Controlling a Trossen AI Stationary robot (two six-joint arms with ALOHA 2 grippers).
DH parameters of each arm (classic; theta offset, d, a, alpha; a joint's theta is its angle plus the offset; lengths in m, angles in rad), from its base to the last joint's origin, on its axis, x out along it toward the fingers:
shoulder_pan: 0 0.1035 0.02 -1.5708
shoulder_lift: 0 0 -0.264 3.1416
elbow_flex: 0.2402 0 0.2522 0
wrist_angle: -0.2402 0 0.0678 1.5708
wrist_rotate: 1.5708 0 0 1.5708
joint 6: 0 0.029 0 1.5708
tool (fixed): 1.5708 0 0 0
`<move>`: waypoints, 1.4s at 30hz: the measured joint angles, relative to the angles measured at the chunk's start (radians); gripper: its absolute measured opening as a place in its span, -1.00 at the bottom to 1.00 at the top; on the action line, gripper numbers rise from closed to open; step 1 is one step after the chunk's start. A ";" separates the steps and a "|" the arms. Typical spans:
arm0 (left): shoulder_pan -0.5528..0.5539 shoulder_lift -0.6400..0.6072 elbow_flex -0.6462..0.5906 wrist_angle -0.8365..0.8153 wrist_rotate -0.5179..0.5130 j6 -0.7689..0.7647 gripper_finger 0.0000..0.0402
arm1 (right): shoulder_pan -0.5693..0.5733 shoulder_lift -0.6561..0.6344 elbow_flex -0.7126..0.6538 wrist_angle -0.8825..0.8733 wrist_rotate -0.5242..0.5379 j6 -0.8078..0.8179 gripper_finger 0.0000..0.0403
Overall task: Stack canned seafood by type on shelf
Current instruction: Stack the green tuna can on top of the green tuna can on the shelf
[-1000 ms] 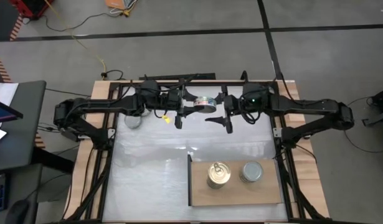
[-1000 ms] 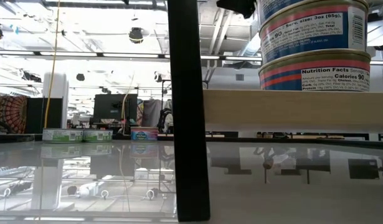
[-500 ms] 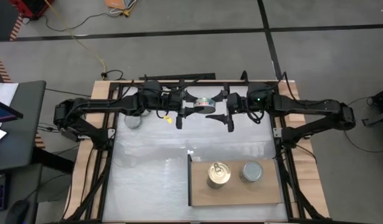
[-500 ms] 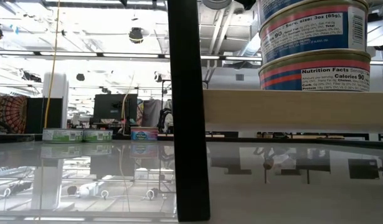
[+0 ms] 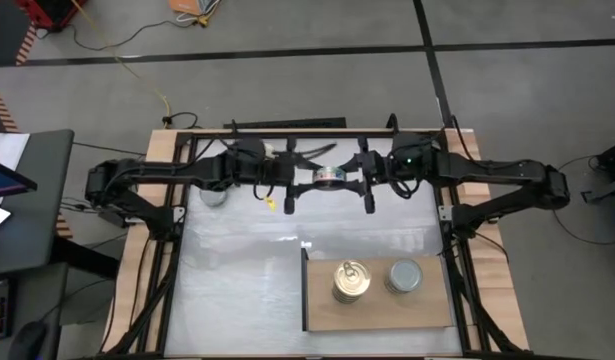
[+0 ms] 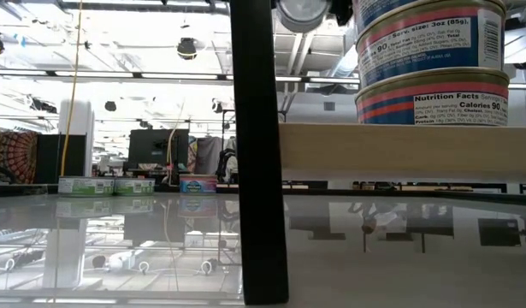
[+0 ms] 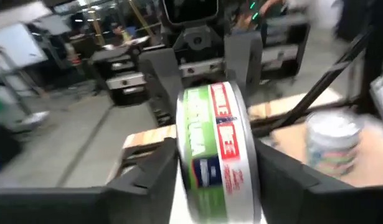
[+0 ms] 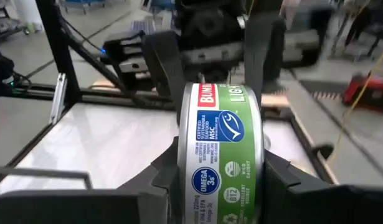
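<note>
A flat round tin with a green label (image 5: pixel 330 178) hangs on edge high above the table's far middle, between both arms. My left gripper (image 5: pixel 309 180) reaches it from the left and my right gripper (image 5: pixel 352 180) from the right; my right is shut on it, my left is opening. The low view shows its grey flat face (image 6: pixel 301 13) at the top. On the wooden shelf (image 5: pixel 427 310) at the near right, a gold-lidded stack (image 5: pixel 351 280) and a silver-lidded stack (image 5: pixel 404 275) rest on their bases. My left gripper is letting go of the tin's two flat faces, on the tin's left part (image 7: pixel 184 168). The fingers come level from the table's left. The tin stands on edge, clear of the table. My right gripper pinches the same two flat faces on the tin's right part (image 8: pixel 186 168). Its fingers come nearly level from the table's right, one on each face. The tin's label band faces its wrist camera.
One loose tin (image 5: pixel 215 193) sits on the table under my left arm. More tins (image 6: pixel 96 185) (image 6: pixel 198 183) line the far edge. A black upright (image 6: pixel 258 154) stands at the shelf's left end. Bare tabletop lies between the arms and the shelf.
My left gripper has rolled, so the tin has turned from slanted with its lid showing to on edge, and it sits slightly nearer. My right gripper's fingers, spread beside the tin before, have shut on it.
</note>
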 joint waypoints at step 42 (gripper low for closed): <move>-0.301 -0.369 -0.563 0.219 -0.584 0.140 0.08 | 0.394 -0.048 0.023 -0.920 -0.423 0.957 -0.22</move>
